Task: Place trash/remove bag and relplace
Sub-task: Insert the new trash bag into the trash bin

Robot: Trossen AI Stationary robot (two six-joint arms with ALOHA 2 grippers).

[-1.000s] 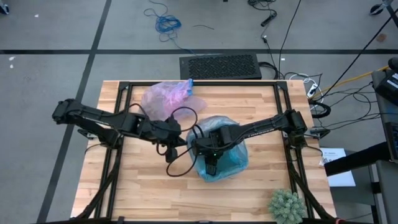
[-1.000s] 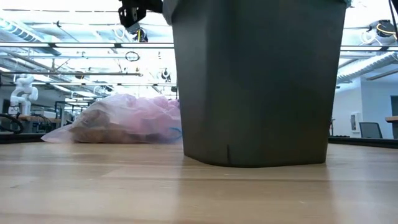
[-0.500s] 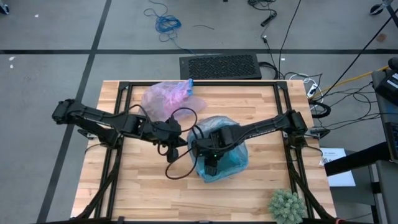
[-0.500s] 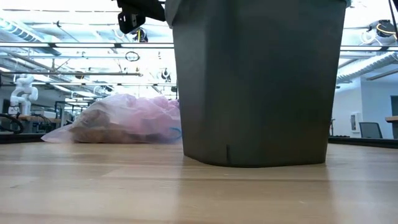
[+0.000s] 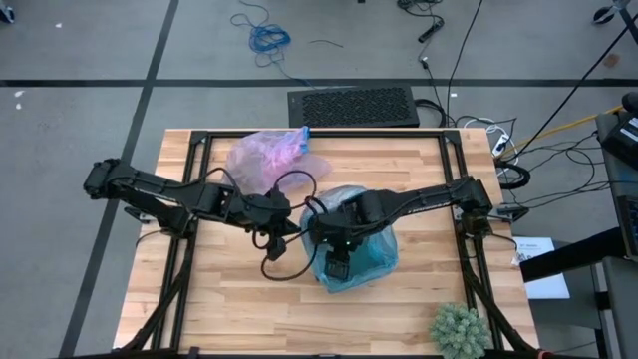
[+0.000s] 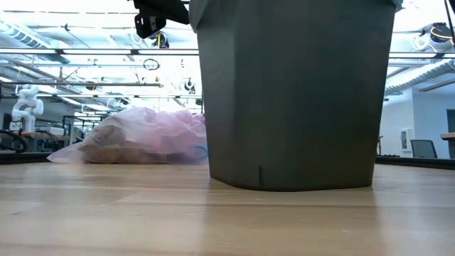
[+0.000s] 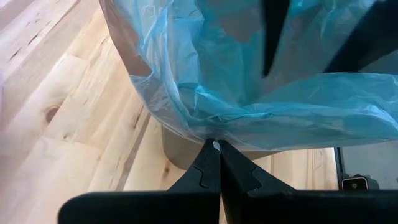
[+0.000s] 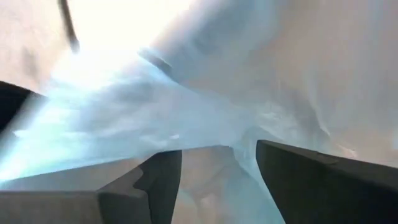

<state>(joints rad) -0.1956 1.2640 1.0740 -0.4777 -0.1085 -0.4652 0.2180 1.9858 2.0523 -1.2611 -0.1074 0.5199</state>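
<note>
Left pincer (image 7: 216,148) clamped on blue bag (image 7: 261,93) edge at bin (image 6: 295,92) rim. Right pincer (image 8: 217,168) inside bin, fingers (image 8: 305,174) spread, blue plastic between them. Pink bag (image 5: 267,156) with trash (image 6: 117,146) lies on desk (image 5: 239,299) behind left pincer.

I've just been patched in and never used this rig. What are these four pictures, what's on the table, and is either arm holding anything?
Two dark robot arms work at a wooden table. One picture looks straight down, one looks level across the tabletop, and two come from cameras on the wrists. A grey bin stands mid-table with a light blue bag draped over it. The left gripper is shut, pinching that bag's edge at the rim. The right gripper is open, inside the bag. Behind lies the pink bag of trash, and a green plant sits at the near corner.
</note>
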